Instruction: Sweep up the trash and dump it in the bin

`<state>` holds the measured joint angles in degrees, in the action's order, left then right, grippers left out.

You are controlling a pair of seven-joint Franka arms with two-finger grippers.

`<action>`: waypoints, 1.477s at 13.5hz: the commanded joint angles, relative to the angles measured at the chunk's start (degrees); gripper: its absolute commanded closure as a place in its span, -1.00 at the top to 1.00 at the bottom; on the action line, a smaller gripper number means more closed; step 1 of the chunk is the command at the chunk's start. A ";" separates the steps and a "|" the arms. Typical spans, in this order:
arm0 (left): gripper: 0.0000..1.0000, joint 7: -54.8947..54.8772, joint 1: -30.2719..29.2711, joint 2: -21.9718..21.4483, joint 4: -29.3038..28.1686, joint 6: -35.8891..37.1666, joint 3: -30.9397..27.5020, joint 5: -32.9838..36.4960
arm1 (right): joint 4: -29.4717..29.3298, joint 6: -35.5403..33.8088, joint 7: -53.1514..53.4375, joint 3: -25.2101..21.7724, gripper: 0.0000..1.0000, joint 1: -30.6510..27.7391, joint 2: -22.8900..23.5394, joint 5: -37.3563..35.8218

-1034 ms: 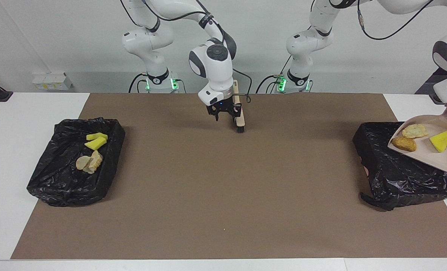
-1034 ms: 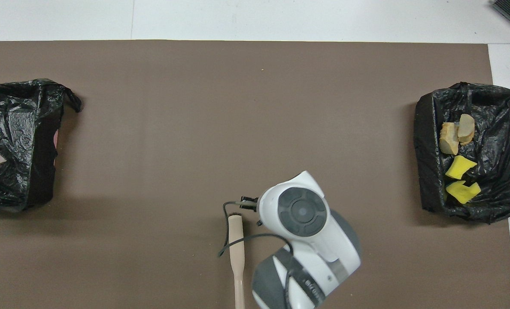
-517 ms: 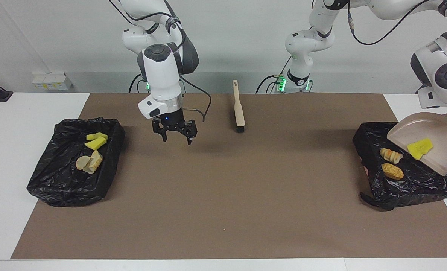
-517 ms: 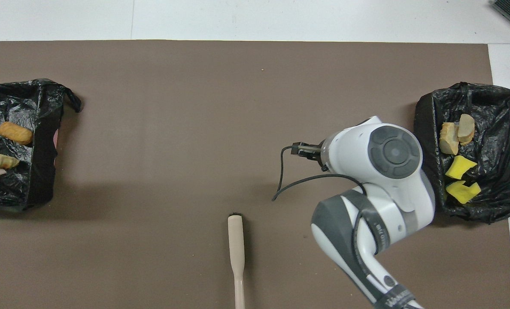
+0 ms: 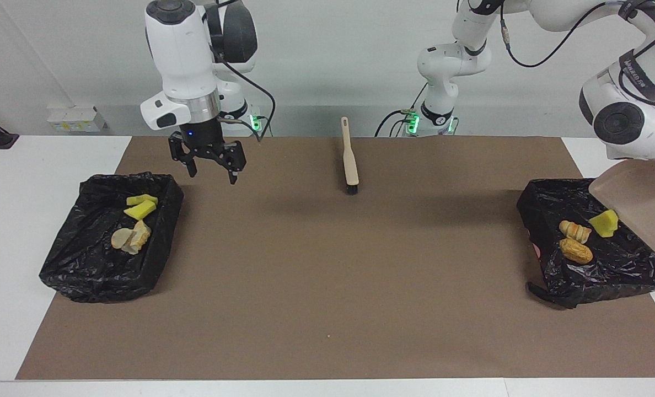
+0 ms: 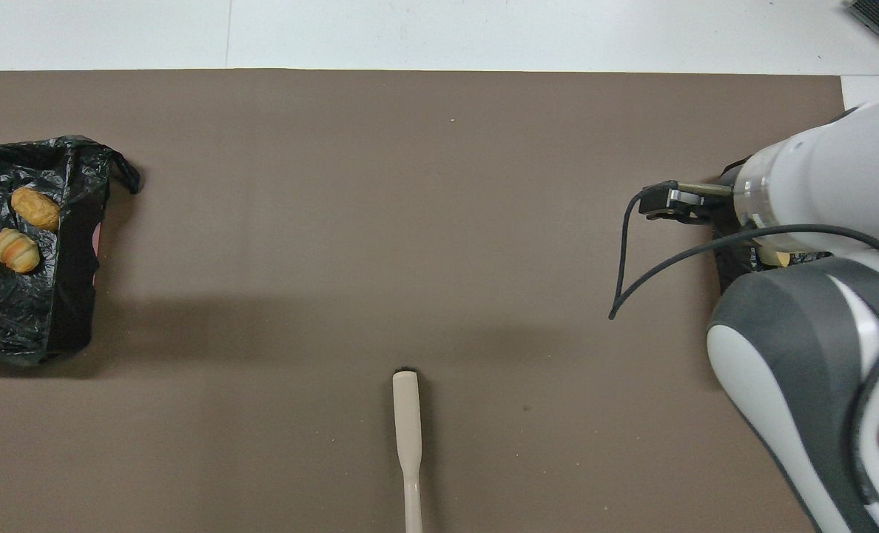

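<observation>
Right gripper (image 5: 213, 165), fingers released, hangs beside the bin (image 5: 85, 259). Left gripper, out of view, fingers clenched on tilted dustpan (image 5: 644, 204) over the other bin (image 5: 548, 204).

Beige brush (image 6: 407, 422) on brown mat (image 6: 336, 222), two bread-like nuggets (image 6: 24, 229) in black-lined bin (image 6: 69, 244) — right arm overhead.
</observation>
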<state>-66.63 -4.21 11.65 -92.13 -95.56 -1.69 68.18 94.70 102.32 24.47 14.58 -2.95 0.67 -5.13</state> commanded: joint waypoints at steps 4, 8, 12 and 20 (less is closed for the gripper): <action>-1.00 -1.40 2.19 1.45 9.23 0.82 -0.77 -6.12 | -5.05 -7.22 -1.62 0.98 1.00 -0.83 0.39 0.38; -1.00 0.78 6.75 1.45 10.48 0.90 -0.60 -9.62 | -5.14 -7.84 -1.71 0.98 1.00 -0.91 -0.23 0.29; -1.00 10.44 7.11 1.27 10.22 1.70 -0.68 -25.67 | -6.54 -9.33 -3.46 0.63 1.00 -0.57 -0.32 0.21; -1.00 32.59 14.03 1.27 7.58 1.69 -0.60 -41.97 | -6.29 -10.92 -5.13 -7.71 1.00 3.74 -1.28 2.92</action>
<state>-40.08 6.20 13.06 -83.94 -94.69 -1.56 28.36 88.58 92.66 21.40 8.65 0.16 0.32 -4.39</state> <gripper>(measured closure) 0.683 0.000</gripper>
